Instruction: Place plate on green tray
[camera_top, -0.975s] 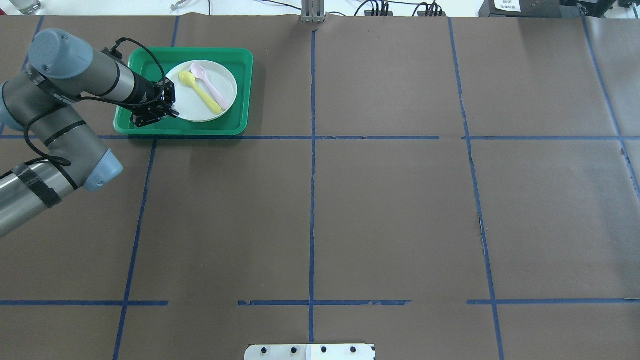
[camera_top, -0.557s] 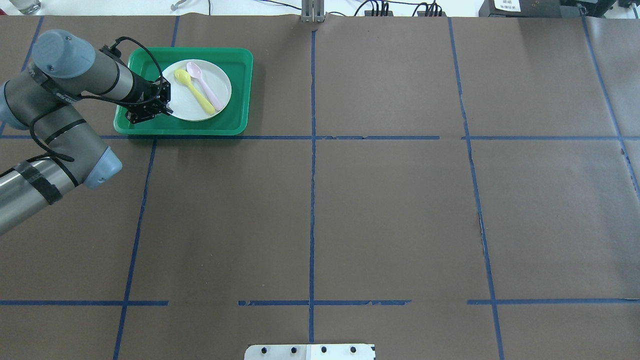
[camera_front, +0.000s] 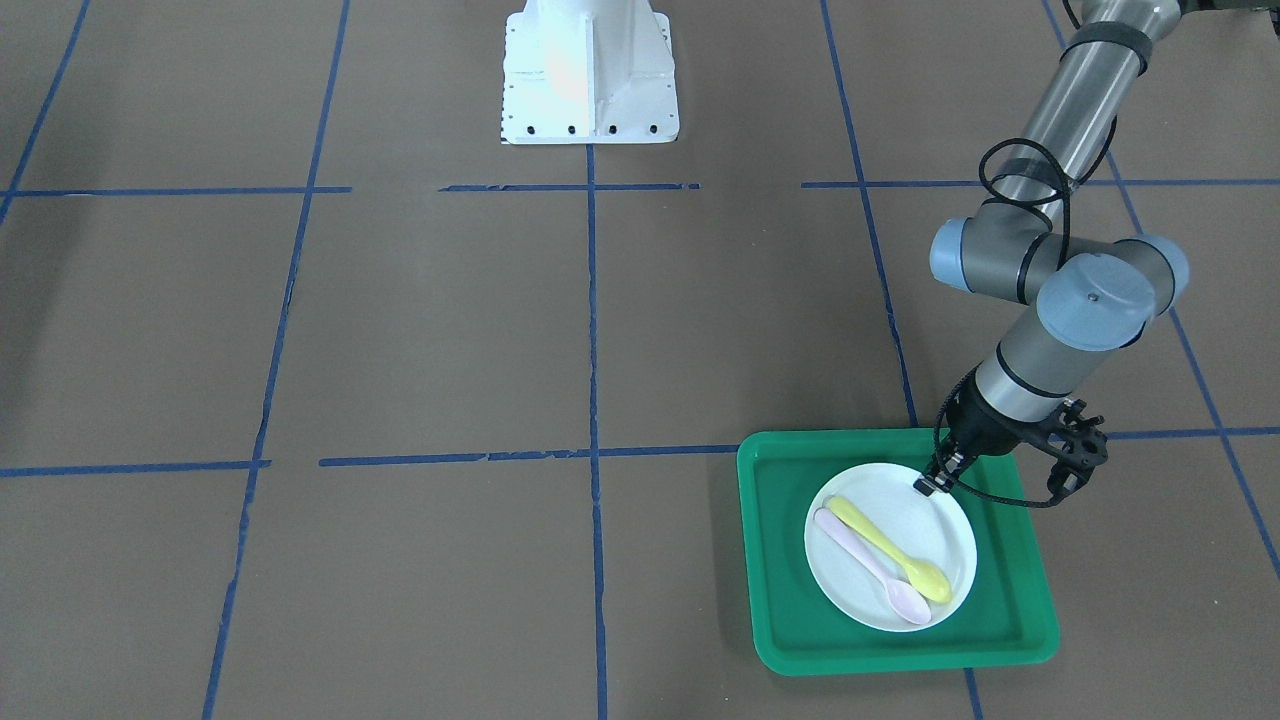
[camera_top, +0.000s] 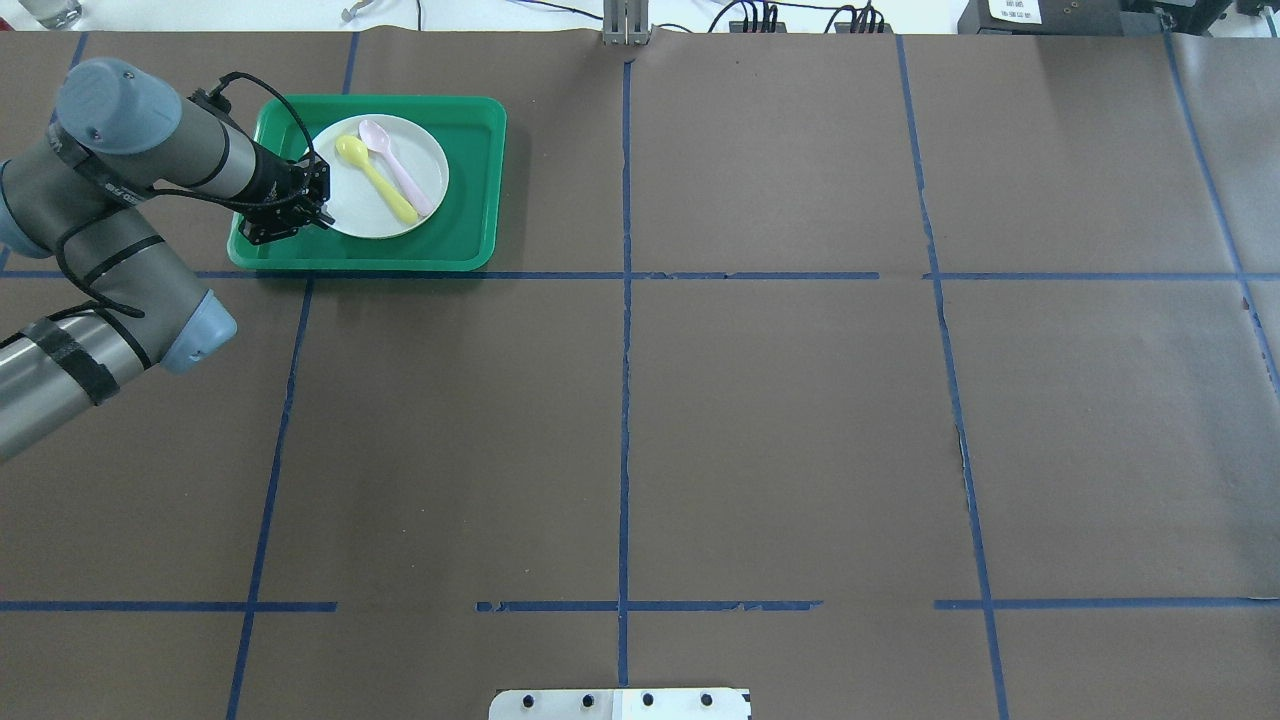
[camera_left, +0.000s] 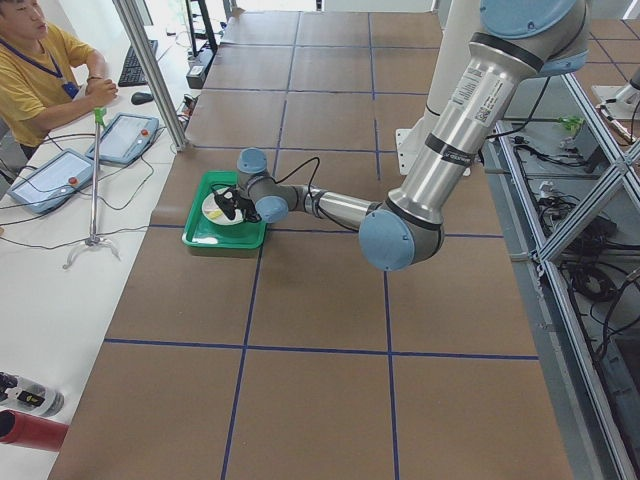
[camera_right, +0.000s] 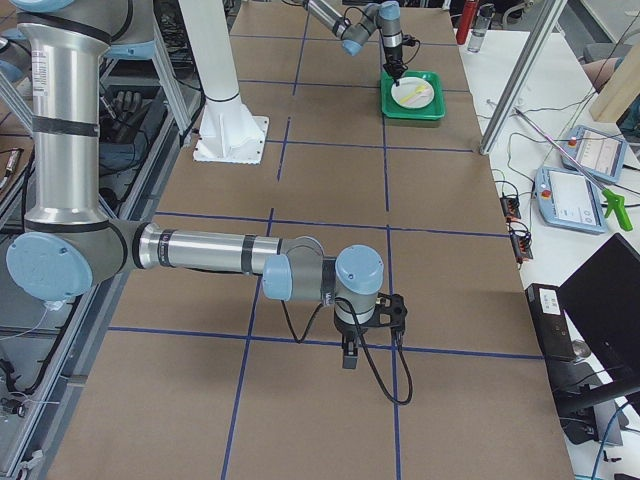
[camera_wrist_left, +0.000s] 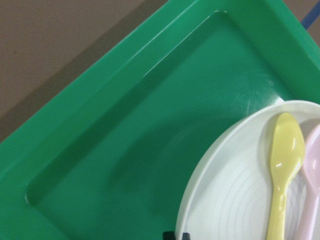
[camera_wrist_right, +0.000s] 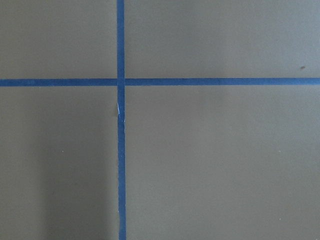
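Only the wrist camera shows rings on the plate (camera_wrist_left: 235, 205), pinched by the left gripper (camera_front: 930, 486) inside the tray (camera_top: 470, 200), yellow spoon (camera_top: 380, 183) and pink spoon (camera_top: 400, 172) aboard; the right gripper (camera_right: 350, 355) is open.

Pretty clearly a robotics lab where I live, not anybody's kitchen. The table (camera_top: 800, 420) is one big slab wrapped in brown paper, with blue tape lines (camera_top: 624, 450) marking it into a grid, and my column stands on a white metal pedestal (camera_front: 590, 70) with bolt holes. Aluminium frame posts (camera_left: 150, 75) stand along the sides, and cables (camera_top: 745, 18) run along the far edge. At a white side desk (camera_left: 40, 290) an operator in a yellow shirt (camera_left: 35, 75) sits by two teach pendants (camera_left: 48, 180) and a keyboard (camera_left: 133, 62). The other end has a dark monitor (camera_right: 605, 300).
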